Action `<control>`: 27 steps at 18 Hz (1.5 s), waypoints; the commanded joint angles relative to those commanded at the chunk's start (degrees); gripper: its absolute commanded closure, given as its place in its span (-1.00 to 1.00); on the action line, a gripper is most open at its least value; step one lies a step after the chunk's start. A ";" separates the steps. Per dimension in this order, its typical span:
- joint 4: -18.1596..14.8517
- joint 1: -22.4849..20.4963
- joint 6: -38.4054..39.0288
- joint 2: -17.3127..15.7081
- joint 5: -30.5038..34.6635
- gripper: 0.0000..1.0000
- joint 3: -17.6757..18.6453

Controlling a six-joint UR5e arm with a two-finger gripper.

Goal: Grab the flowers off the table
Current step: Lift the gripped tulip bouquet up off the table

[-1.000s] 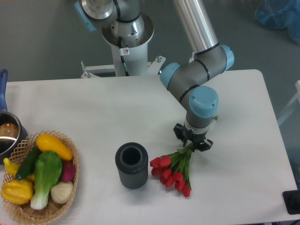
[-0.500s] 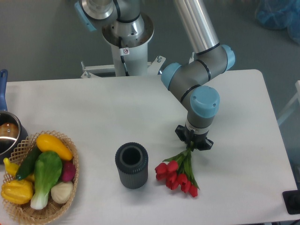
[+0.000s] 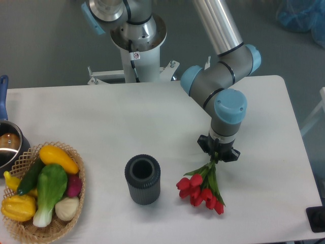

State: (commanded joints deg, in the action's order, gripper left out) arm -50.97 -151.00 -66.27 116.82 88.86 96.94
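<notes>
gripper (image 3: 219,154) points down over the right half of the table (image 3: 127,117), jaws closed on the stem end of the flowers (image 3: 202,189). red tulip heads hang below and left of the gripper, fanned toward the front edge; cannot tell whether the blooms touch the table or clear it. a dark ribbed cylindrical vase (image 3: 142,179) stands upright just left of the blooms, apart from them. wicker basket (image 3: 25,223) with vegetables sits at the front left corner. a metal pot (image 3: 8,146) with a blue handle sits at the left edge, behind the basket.
</notes>
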 joint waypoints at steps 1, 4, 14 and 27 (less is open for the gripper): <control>-1.14 0.09 0.00 -0.88 -0.17 0.65 0.00; -2.81 -0.44 0.00 -3.95 -4.55 0.65 -0.79; -2.38 -1.76 0.62 -6.34 -23.10 0.63 -9.14; -2.03 -3.78 5.88 -11.78 -40.23 0.64 -10.37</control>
State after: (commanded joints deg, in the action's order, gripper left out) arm -53.00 -154.77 -60.39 105.04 48.62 86.57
